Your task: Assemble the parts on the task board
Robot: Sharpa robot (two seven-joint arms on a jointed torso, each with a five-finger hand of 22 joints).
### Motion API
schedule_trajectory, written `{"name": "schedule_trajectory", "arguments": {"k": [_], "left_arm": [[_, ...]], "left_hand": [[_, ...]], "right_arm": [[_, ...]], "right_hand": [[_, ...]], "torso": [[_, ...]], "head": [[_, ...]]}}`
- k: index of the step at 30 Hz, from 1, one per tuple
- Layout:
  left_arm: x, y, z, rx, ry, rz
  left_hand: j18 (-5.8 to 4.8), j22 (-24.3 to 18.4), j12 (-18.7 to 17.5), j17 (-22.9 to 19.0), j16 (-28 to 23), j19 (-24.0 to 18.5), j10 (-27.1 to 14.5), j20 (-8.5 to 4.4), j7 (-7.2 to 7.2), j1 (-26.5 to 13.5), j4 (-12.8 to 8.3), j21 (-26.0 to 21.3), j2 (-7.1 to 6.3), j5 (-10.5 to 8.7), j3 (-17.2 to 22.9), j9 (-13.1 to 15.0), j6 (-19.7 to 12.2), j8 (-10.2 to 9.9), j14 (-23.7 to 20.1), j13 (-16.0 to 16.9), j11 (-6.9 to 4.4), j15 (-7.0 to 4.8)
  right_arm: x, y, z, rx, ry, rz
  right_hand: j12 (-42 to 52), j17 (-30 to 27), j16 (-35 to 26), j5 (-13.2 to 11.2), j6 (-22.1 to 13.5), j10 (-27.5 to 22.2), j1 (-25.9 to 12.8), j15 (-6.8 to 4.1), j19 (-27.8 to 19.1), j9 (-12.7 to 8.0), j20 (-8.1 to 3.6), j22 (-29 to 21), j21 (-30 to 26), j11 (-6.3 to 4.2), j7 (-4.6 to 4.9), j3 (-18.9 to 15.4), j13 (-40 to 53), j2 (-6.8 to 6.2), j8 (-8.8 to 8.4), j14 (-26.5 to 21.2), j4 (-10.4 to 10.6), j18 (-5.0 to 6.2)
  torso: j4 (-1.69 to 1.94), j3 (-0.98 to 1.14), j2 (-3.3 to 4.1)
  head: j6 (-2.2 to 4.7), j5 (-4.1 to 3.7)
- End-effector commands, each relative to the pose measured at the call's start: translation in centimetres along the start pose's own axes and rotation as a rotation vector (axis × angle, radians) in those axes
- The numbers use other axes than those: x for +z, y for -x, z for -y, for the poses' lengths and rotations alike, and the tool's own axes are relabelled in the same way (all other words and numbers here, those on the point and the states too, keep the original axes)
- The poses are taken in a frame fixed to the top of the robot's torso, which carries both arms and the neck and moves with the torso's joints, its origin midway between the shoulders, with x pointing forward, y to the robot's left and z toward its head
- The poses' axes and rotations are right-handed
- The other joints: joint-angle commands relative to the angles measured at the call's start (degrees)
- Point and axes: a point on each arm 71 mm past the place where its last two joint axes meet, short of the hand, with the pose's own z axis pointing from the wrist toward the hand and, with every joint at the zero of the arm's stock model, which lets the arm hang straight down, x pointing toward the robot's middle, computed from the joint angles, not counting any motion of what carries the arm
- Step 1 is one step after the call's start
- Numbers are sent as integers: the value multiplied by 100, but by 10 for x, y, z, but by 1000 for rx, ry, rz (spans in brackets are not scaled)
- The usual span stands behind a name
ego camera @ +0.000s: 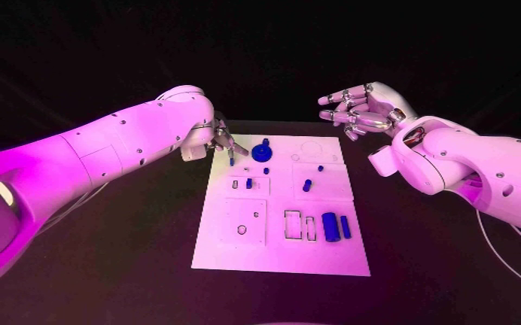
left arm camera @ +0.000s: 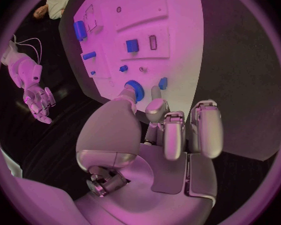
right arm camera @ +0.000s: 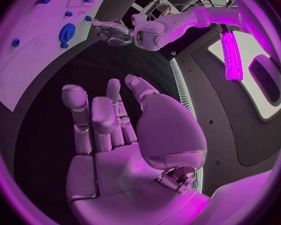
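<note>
The left hand (ego camera: 220, 141) reaches over the top left corner of the board (ego camera: 284, 256), fingertips by a blue gear (ego camera: 262, 152) and a small blue peg (ego camera: 231, 161); whether it pinches anything I cannot tell; the right hand (ego camera: 364, 110) hovers upper right, off the board, fingers spread and holding nothing; more blue parts (ego camera: 331, 226) lie lower on the board, mid-frame on the black surface (ego camera: 130, 265).

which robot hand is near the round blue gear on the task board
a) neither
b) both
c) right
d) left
d) the left robot hand hangs over the far left corner of the task board, right beside the blue gear; the right robot hand is raised, fingers apart, off the board.
</note>
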Motion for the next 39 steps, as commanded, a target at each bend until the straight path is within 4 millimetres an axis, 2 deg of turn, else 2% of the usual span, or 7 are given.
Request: {"name": "schedule_trajectory", "arguments": {"k": [1, 5, 12, 21, 28, 39], "left_arm": [[5, 3, -4, 64, 7, -6], [9, 6, -9, 69, 27, -8], [13, 8, -13, 74, 42, -17], [15, 6, -10, 77, 41, -28], [18, 3, -6, 80, 35, -46], [20, 0, -5, 86, 39, -58]], "left_hand": [[-10, 643, -16, 1506, 14, 144, -35, 48, 24, 45, 9, -15, -5, 23, -63, -29, 84, -23, 593, 0, -5, 36], [-12, 659, 7, 1506, 14, 153, -17, 48, -4, 41, 11, -4, 8, 21, -118, -46, 202, 22, 593, 19, -25, 26], [-21, 700, 70, 1506, 14, 176, 34, 20, -69, 39, 12, 29, 47, 16, -202, 20, 357, 169, 593, 76, -77, -14], [-27, 720, 99, 1506, 14, 187, 56, 11, -83, 37, 12, 46, 64, 13, -220, 46, 377, 207, 593, 106, -90, -25], [-29, 727, 108, 1506, 14, 191, 64, 5, -91, 45, 9, 52, 82, 13, -225, 61, 384, 226, 593, 115, -97, -31], [-33, 743, 117, 1506, 14, 198, 73, -16, -111, 163, -20, 62, 165, 23, -216, 115, 366, 282, 593, 118, -117, -51]], "right_arm": [[0, -2, -1, 4, 5, -19], [0, -2, 0, 3, 4, -17], [1, -3, 0, 3, 5, -19], [2, -3, 0, 3, 6, -21], [2, -4, -1, 3, 6, -23], [2, -4, -1, 3, 6, -23]], "right_hand": [[31, 5, -22, -22, -41, -27, -15, 9, -23, 9, 7, -1, -40, -12, -8, 8, -6, 38, 17, 23, 17, 107], [31, 5, -22, -22, -41, -27, -15, 9, -23, 9, 7, -1, -40, -12, -8, 8, -6, 38, 17, 23, 17, 107], [32, 10, -19, -21, -41, -28, -10, 9, -20, 9, 6, 4, -38, -12, -8, 10, -6, 46, 18, 24, 19, 106], [33, 16, -14, -21, -40, -28, -5, 9, -18, 10, 6, 5, -37, -12, -7, 13, -7, 54, 18, 26, 21, 106], [33, 16, -14, -21, -40, -28, -5, 9, -18, 10, 6, 5, -37, -12, -7, 13, -7, 54, 18, 26, 21, 106], [34, 18, -15, -20, -40, -30, 6, 8, -18, 10, 5, 2, -39, -13, -8, 18, -8, 64, 19, 27, 20, 106]], "torso": [[-26, -2, 12], [-35, -3, 29], [-30, -5, 27], [-43, -4, 27], [-32, 0, 21], [-37, 3, 20]], "head": [[1, 12], [8, 25], [-15, 29], [-25, 34], [-39, 41], [-51, 49]]}}
